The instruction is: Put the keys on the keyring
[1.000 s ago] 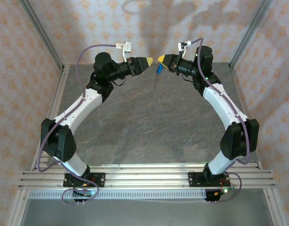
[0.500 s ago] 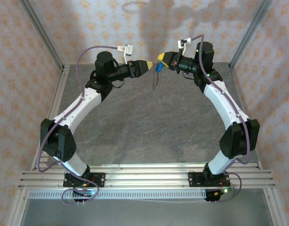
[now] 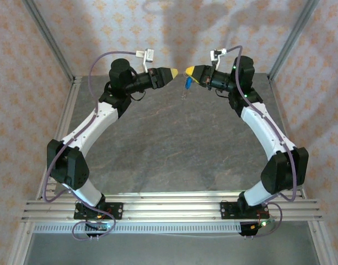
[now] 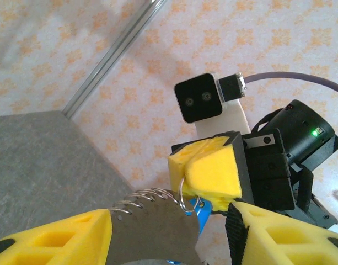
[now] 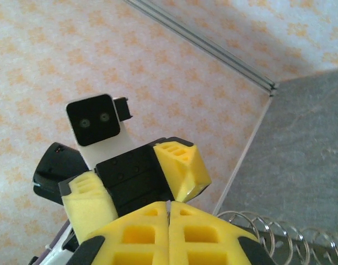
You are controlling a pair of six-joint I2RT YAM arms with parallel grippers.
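My right fingers [image 5: 137, 238] pinch the keyring [image 4: 149, 194], the key [image 3: 187, 83] dangling at upper centre; my left fingers [image 4: 58, 237], apart, should close gently on its loop without tugging.

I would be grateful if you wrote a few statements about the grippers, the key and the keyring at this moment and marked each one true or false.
1. The right gripper is shut. True.
2. The blue key lies flat on the table. False: it hangs in the air just below the right gripper.
3. The left gripper is clamped tight. False: its jaws stand apart.
4. The two grippers point at each other over the far part of the table. True.
5. In the left wrist view, the keyring looks like coiled wire and ends close to the blue key. True.
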